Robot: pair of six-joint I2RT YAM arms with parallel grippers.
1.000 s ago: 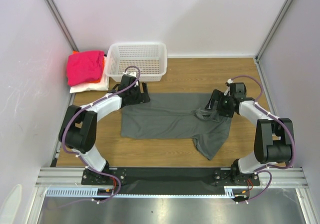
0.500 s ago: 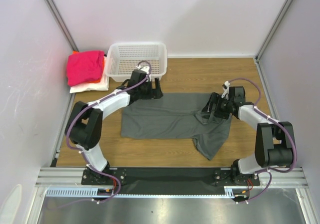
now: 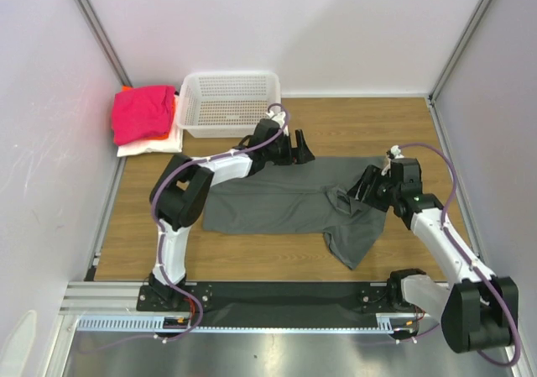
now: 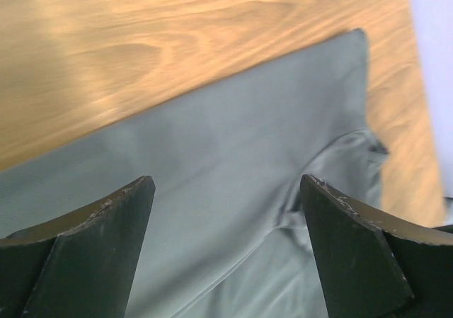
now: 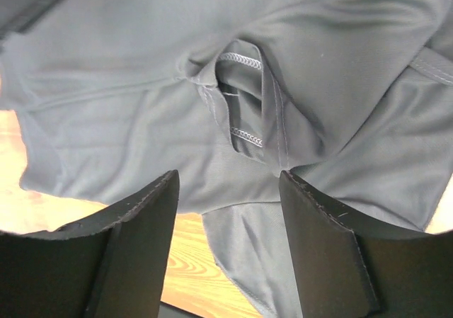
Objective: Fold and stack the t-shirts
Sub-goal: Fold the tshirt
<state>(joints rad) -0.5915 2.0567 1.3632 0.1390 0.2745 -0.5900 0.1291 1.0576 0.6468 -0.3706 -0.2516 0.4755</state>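
A dark grey t-shirt [image 3: 277,199] lies spread on the wooden table, its right part rumpled with a flap hanging toward the near edge. My left gripper [image 3: 302,153] hovers open over the shirt's far edge; in the left wrist view the grey cloth [image 4: 233,155] shows between the wide-apart fingers of that gripper [image 4: 226,183]. My right gripper [image 3: 361,191] is over the rumpled sleeve area. In the right wrist view it [image 5: 228,180] stands open above a stitched fold [image 5: 244,102], gripping nothing. A magenta-pink t-shirt [image 3: 143,112] tops an orange one [image 3: 174,102] and a white one [image 3: 151,147] at the far left.
A white mesh basket [image 3: 231,102] stands at the back, just behind the left arm. Side walls close in the table left and right. Bare wood [image 3: 377,129] shows beyond the shirt at the back right and along the near edge [image 3: 252,259].
The left gripper has swept right along the shirt's far edge, from its left corner to past the middle. The right gripper's jaws have narrowed and the arm has shifted slightly nearer.
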